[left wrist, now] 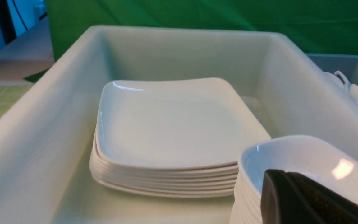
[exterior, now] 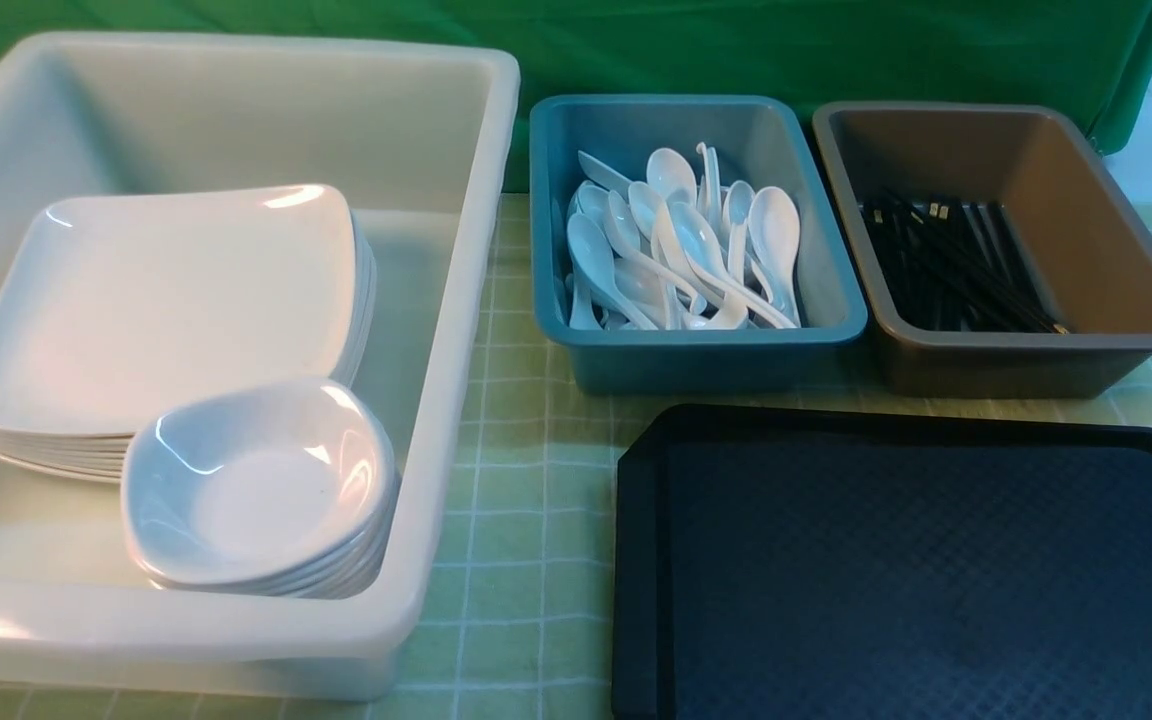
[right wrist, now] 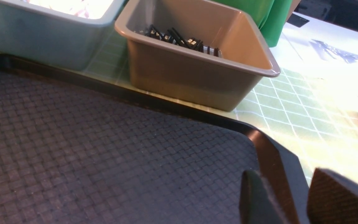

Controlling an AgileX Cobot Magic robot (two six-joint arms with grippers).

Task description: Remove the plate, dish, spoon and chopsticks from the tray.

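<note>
Here the right gripper (right wrist: 294, 199) hangs low over the right near corner of the tray (exterior: 916, 580), its two dark fingertips (right wrist: 256, 199) parted by a gap with nothing between them. The left gripper (left wrist: 303, 199) shows only as a dark padded mass at the edge of its wrist view, just in front of the stacked dishes; its jaws are together, with nothing between them. Neither arm appears in the front view.

The tray's diamond-textured surface is bare, and it lies on a pale green checked tablecloth (exterior: 516, 520). Just beyond its far rim stand two bins side by side. The brown bin (exterior: 1086, 230) on the right holds the chopsticks (exterior: 956, 265), a bundle of thin black sticks lying along its floor. The blue bin (exterior: 816, 260) to its left holds a heap of white soup spoons (exterior: 681, 245), handles pointing various ways.

Further left sits a large white tub (exterior: 456, 300). Inside it the plate (exterior: 166, 300) tops a stack of like plates toward the tub's back left. Nearer the front, a pile of small deep white dishes (exterior: 256, 490) stands just beside the plates, its rim overlapping their near corner in the front view. A green cloth backdrop (exterior: 736, 45) hangs behind everything.
</note>
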